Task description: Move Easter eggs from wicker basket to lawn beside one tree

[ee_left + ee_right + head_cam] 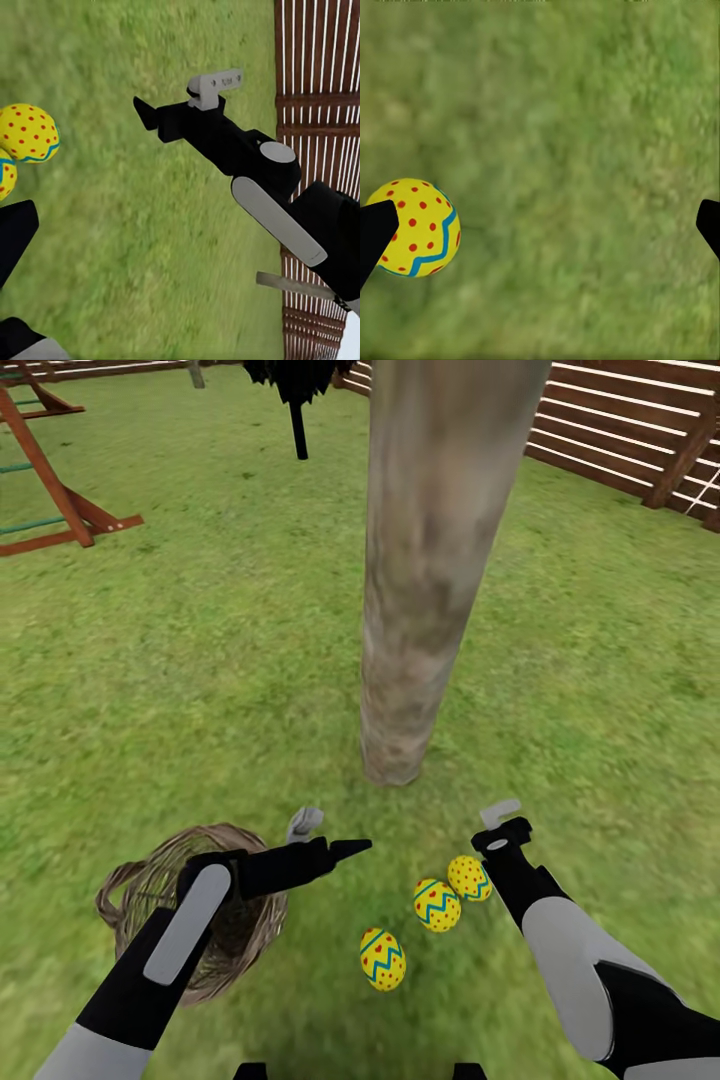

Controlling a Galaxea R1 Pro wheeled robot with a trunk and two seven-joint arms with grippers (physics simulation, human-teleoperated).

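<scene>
1. Yellow Easter eggs, 3 of them [437, 905], lie on the lawn [200, 690] at the tree's [420, 610] 6 o'clock.
2. Wicker basket [140, 880] sits at the eggs' 9 o'clock.
3. Right gripper [540, 225] is spread wide, grasping nothing; left gripper's [345, 848] state I cannot tell.

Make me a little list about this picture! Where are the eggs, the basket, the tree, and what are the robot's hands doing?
eggs: three on the grass: dotted egg, heart egg, flower egg
tree: trunk just beyond the eggs
basket: on the grass, partly behind the left arm; no egg visible inside
left tool: holding nothing
right tool: open, beside the dotted egg
fence: far right
</scene>
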